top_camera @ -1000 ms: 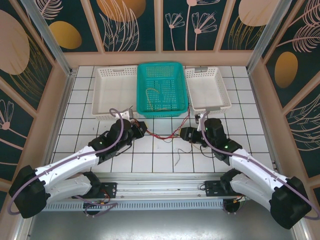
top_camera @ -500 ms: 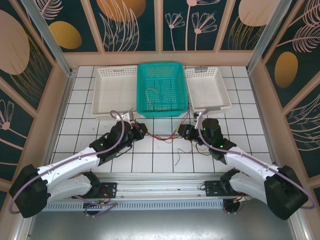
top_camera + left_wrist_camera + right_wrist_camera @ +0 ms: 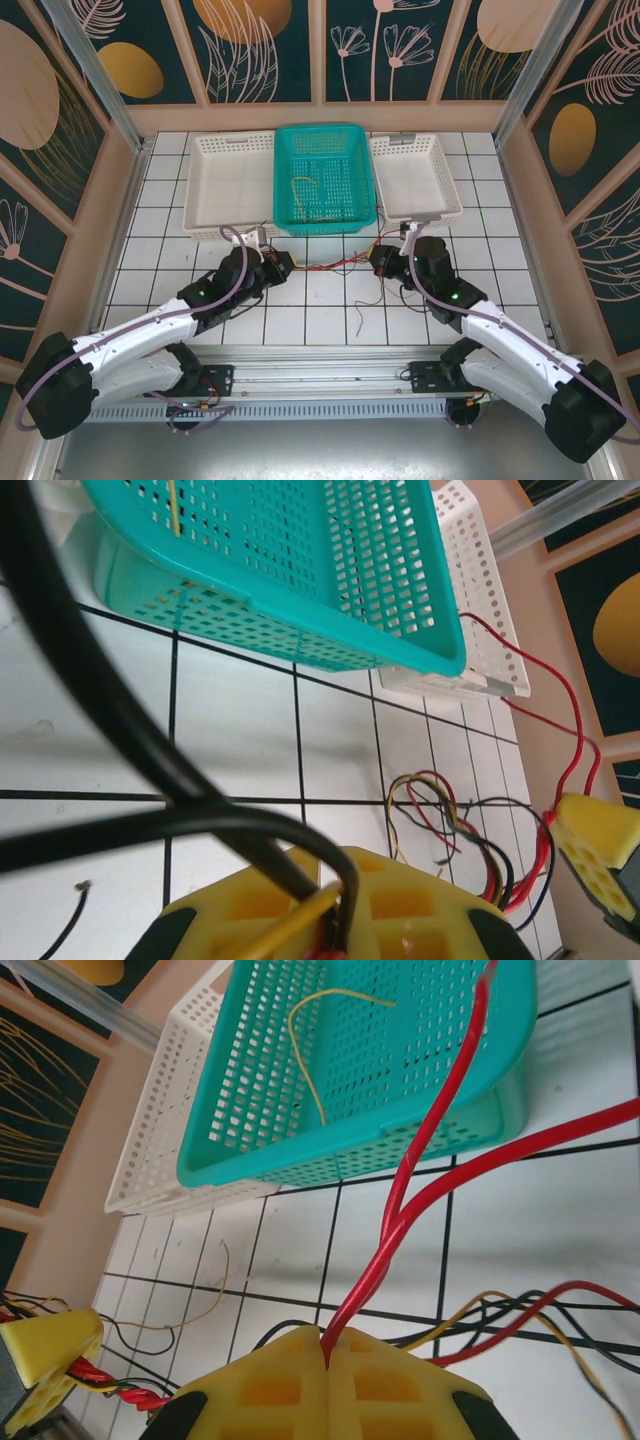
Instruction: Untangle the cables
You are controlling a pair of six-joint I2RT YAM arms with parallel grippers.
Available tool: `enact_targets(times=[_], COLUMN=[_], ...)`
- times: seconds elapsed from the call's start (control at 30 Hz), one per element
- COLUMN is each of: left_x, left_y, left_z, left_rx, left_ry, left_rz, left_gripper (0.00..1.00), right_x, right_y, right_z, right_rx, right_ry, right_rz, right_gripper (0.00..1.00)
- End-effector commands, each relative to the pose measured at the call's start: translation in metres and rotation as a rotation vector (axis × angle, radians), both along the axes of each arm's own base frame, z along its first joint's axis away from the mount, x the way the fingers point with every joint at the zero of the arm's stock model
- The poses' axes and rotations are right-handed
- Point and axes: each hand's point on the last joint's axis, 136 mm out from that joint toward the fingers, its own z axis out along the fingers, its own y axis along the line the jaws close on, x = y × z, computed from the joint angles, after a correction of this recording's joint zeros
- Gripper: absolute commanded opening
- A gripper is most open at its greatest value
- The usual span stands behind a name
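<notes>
Left pincer [image 3: 285, 266] and right pincer [image 3: 378, 262] each pinch the cables [image 3: 330, 266] strung between them.

Cables [image 3: 331, 265]: a second ago they sagged in a loose dip in front of the teal basket [image 3: 325, 229]; now they run nearly straight and taut between the two pincers.
Right pincer [image 3: 378, 258]: has edged closer to the teal basket's near right corner.
Left pincer [image 3: 284, 266]: has drawn slightly back from the teal basket's front wall.

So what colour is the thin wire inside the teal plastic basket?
Yellow thin wire, clearest in the right wrist view.
</notes>
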Motion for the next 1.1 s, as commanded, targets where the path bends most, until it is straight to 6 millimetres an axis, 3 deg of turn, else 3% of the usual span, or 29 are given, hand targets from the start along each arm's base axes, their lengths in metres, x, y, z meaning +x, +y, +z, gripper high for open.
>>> enact_targets(times=[0.0, 0.13, 0.23, 0.3, 0.6, 0.77, 0.93, 1.07], left_x=[-0.003, -0.004, -0.004, -0.005, -0.008, -0.015, -0.03, -0.051], left_y=[0.021, 0.026, 0.028, 0.028, 0.017, -0.018, -0.049, -0.069], left_z=[-0.02, -0.019, -0.018, -0.02, -0.02, 0.006, 0.039, 0.055], left_rx=[0.106, 0.122, 0.134, 0.135, 0.103, -0.036, -0.151, -0.172], left_ry=[0.02, 0.009, 0.004, 0.007, 0.009, -0.049, -0.13, -0.182], left_rz=[0.043, 0.048, 0.047, 0.042, -0.009, -0.165, -0.342, -0.479], left_gripper=[0.01, 0.07, 0.19, 0.28, 0.48, 0.67, 0.73, 0.73], right_x=[0.013, 0.013, 0.012, 0.01, -0.007, -0.014, -0.012, -0.011], right_y=[-0.044, -0.055, -0.055, -0.048, -0.006, 0.007, 0.014, 0.016], right_z=[-0.004, -0.004, 0.001, 0.009, 0.039, 0.053, 0.056, 0.057], right_rx=[-0.186, -0.243, -0.244, -0.216, -0.049, 0.021, 0.037, 0.041], right_ry=[-0.019, -0.007, -0.018, -0.039, -0.143, -0.175, -0.162, -0.148], right_rz=[-0.173, -0.196, -0.183, -0.148, 0.089, 0.162, 0.191, 0.193], right_gripper=[0.0, 0.0, 0.0, 0.0, 0.0, 0.0, 0.0, 0.0])
